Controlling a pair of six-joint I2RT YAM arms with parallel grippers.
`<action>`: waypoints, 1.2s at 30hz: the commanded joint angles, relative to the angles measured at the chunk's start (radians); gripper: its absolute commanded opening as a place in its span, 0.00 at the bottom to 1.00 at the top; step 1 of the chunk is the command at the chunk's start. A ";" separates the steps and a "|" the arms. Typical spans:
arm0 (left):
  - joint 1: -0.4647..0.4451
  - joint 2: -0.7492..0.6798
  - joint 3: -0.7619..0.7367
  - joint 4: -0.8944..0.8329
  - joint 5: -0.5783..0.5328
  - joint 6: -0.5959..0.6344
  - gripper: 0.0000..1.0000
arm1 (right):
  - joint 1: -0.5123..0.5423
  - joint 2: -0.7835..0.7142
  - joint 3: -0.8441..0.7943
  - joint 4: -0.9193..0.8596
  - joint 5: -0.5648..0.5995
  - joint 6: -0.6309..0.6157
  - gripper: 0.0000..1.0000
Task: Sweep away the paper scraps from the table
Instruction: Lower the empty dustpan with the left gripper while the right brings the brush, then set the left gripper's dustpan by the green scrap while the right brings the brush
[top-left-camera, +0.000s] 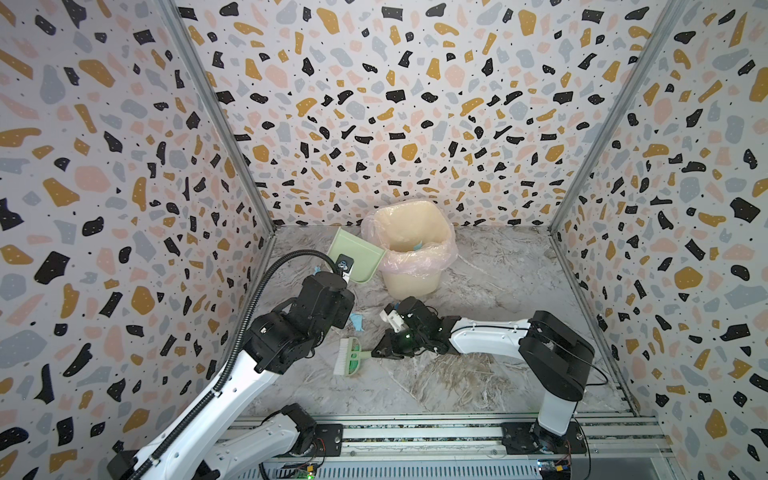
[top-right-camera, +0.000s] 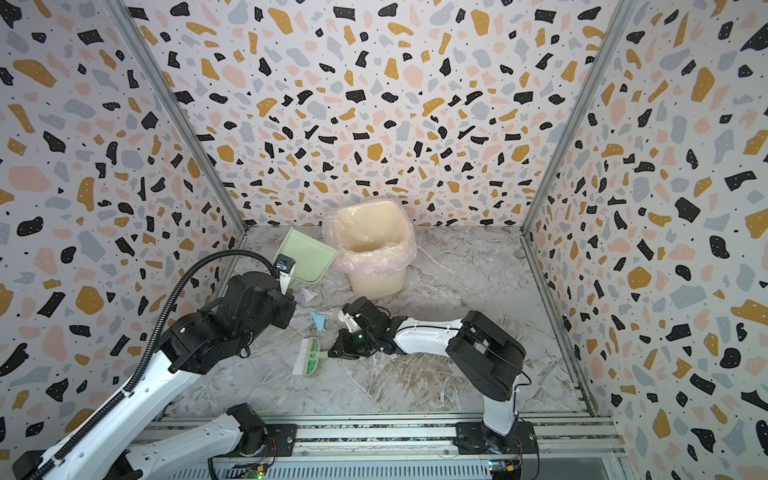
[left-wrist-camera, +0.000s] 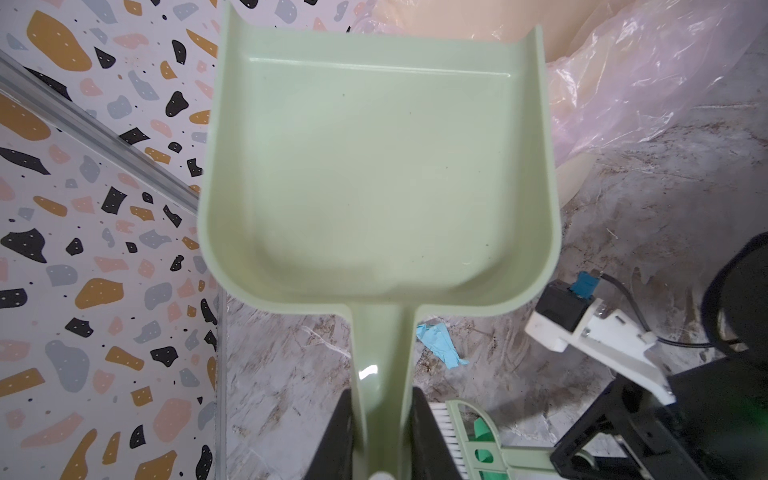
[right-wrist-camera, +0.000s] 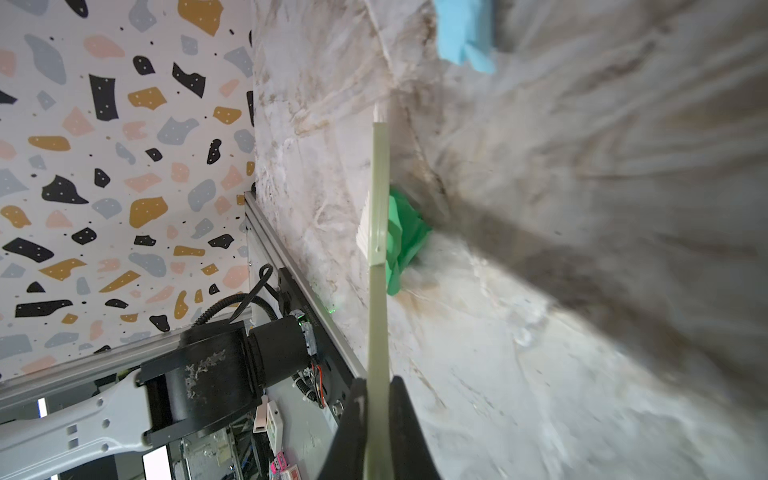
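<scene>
Marble table (top-left-camera: 478, 374) not clean yet. My left gripper (left-wrist-camera: 382, 432) is clamped on the handle of the dustpan (left-wrist-camera: 374, 166), which is empty and held up far left beside the bin (top-left-camera: 411, 284). Right gripper (right-wrist-camera: 378, 415) pinches the handle of the brush (top-left-camera: 351, 357) tight. Green scrap (right-wrist-camera: 405, 232) sits behind the bristles, blue scrap (top-right-camera: 318, 321) just beyond. If I sweep now, I reckon they'll scatter, with no pan down.

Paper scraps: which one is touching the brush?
The green scrap, pressed against the brush; the light blue scrap and the white scrap lie clear of it.
</scene>
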 joint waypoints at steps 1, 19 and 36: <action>0.005 0.000 0.002 0.007 0.013 -0.008 0.00 | -0.021 -0.128 -0.076 -0.022 0.008 0.019 0.00; -0.011 0.066 -0.083 0.003 0.217 -0.054 0.00 | -0.347 -0.616 -0.349 -0.555 0.033 -0.210 0.00; -0.356 0.137 -0.196 0.004 0.317 -0.352 0.00 | -0.574 -0.656 0.041 -1.038 0.090 -0.564 0.00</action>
